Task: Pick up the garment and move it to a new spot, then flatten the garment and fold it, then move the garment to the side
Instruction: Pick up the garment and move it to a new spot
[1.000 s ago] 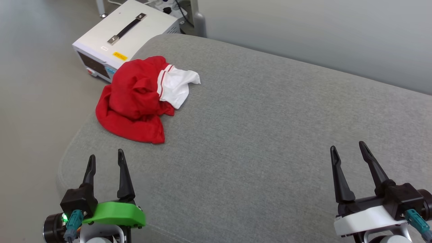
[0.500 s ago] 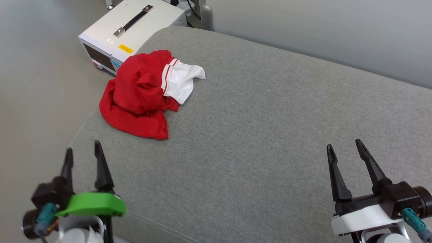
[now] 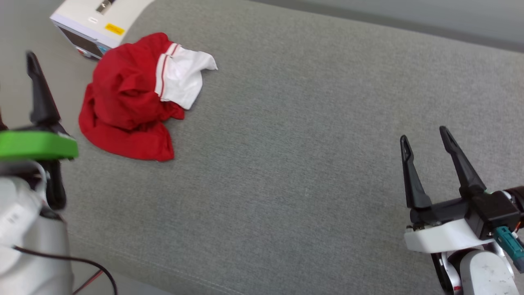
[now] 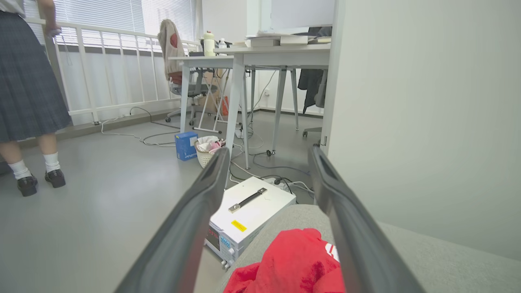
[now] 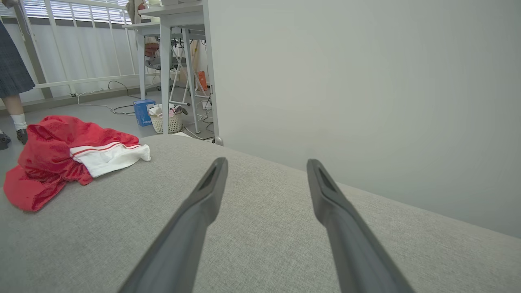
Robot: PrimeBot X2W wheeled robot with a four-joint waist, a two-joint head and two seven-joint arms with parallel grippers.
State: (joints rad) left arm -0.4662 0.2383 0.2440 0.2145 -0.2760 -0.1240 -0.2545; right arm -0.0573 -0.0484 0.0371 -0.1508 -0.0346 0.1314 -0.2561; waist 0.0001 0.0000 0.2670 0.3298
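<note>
The garment [image 3: 127, 106] lies crumpled on the left end of the grey cushion [image 3: 294, 155], a red heap with one white, red-striped sleeve on top. My left gripper [image 4: 268, 151] is open and raised, with nothing between its fingers. In the left wrist view the garment [image 4: 293, 264] lies below and ahead of it. At the head view's left edge one of its fingers [image 3: 40, 94] stands just left of the heap. My right gripper [image 3: 424, 135] hangs open and empty over the cushion's right part, far from the garment [image 5: 53, 158].
A white box-shaped device [image 4: 252, 207] with a handle sits on the floor behind the cushion's left end. A person [image 4: 28, 89] stands on the floor to the left. Desks, cables and a small basket [image 4: 205, 148] lie beyond. A pale wall [image 5: 366, 81] runs behind the cushion.
The head camera has dipped and shifted. My left gripper has risen and swung to the view's left edge, up beside the garment. The garment has kept its place, and the right gripper has moved a little.
</note>
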